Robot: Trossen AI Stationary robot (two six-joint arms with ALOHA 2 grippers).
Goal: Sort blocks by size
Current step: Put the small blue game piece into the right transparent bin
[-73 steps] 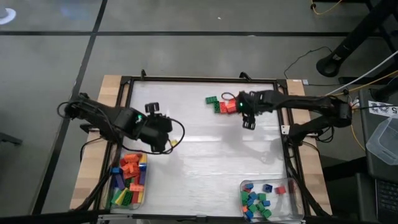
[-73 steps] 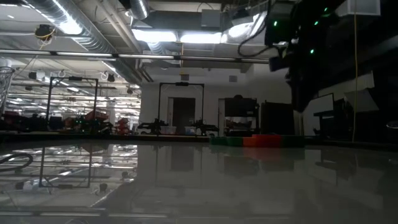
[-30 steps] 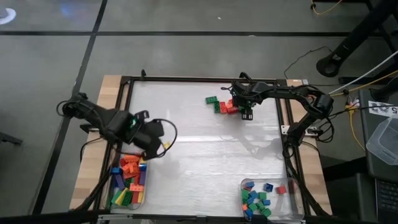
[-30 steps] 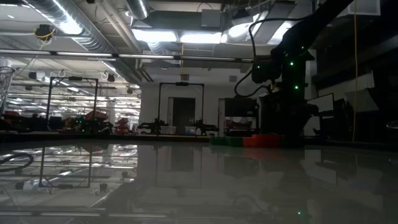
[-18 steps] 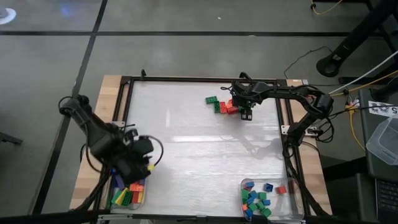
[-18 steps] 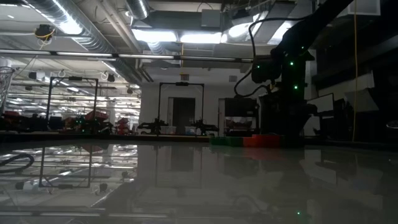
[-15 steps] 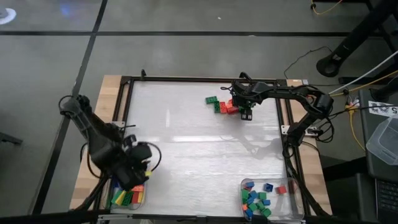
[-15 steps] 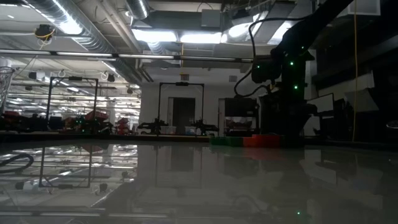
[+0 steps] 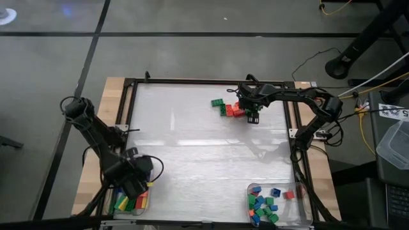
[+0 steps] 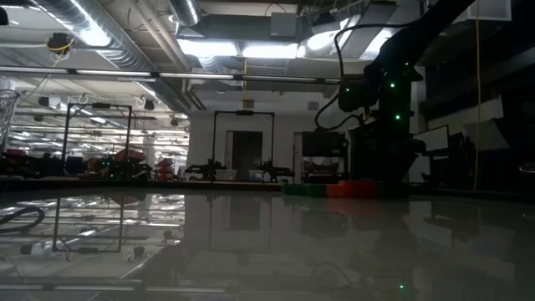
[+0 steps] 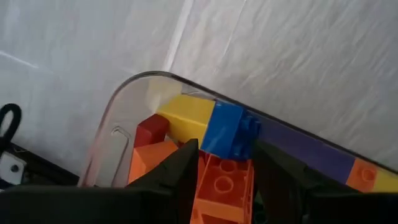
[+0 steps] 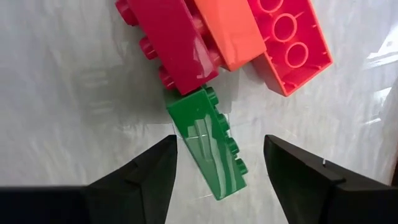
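Note:
My left gripper is over the clear left tray at the table's near left corner. The tray holds long blocks. In the left wrist view the gripper is part open above an orange block, a blue block and a yellow one in the tray. My right gripper is open at the far pile of green, red and orange blocks. Its fingers stand on either side of a long green block that lies on the table, without touching it. My left gripper holds nothing; the orange block is in the tray. The fingers come from above, pointing down into the tray. The block lies below them with its round studs toward the camera. Whether it rests on the blocks below, I cannot tell.
A second clear tray at the near right corner holds small blue, green and red blocks. A dark frame runs round the white table top. In the low view the right arm stands over the pile.
My left gripper has gone from the table's left middle toward the near edge and now stands low over the left tray.

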